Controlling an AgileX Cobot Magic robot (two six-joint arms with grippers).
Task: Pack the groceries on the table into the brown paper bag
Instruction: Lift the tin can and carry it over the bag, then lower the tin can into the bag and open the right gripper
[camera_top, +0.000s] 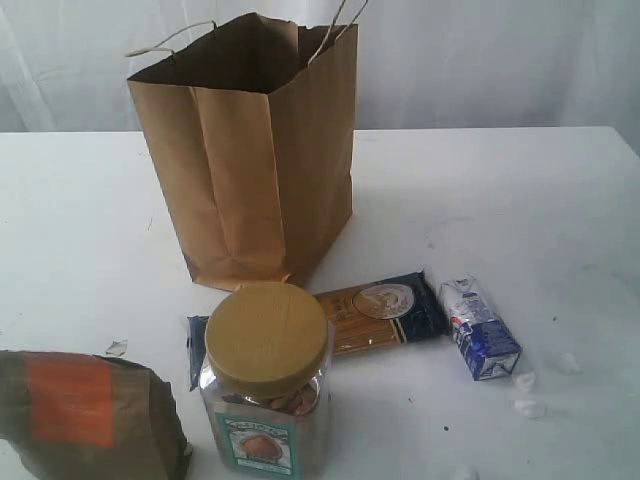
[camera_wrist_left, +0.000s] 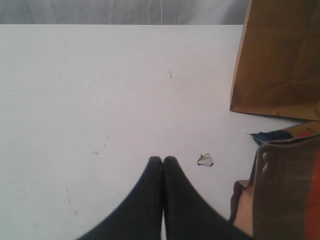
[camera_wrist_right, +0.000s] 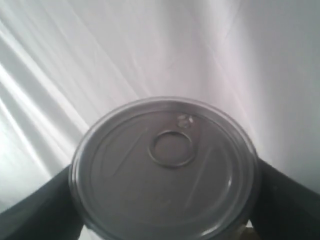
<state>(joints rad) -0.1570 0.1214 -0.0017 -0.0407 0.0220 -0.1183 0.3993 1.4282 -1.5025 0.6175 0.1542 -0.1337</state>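
1. Left jaws are pressed together, empty, over the table (camera_wrist_left: 90, 90).
2. Right jaws pinch a can (camera_wrist_right: 165, 165) by its sides, off the table.
3. The paper bag (camera_top: 250, 150) stands open on the table, with the jar (camera_top: 268, 380), spaghetti packet (camera_top: 380, 312), carton (camera_top: 482, 328) and pouch (camera_top: 85, 415) in front of it.

brown pouch (camera_top: 85, 420) cut by frame corner | clear jar (camera_top: 265, 385) base cut off | spaghetti packet (camera_top: 375, 312) partly behind jar | can (camera_wrist_right: 165, 170): lid only

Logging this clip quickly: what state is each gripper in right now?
Left gripper: closed, empty, over the white tabletop.
Right gripper: holding the round metal can with a grey ring-pull lid between its fingers.
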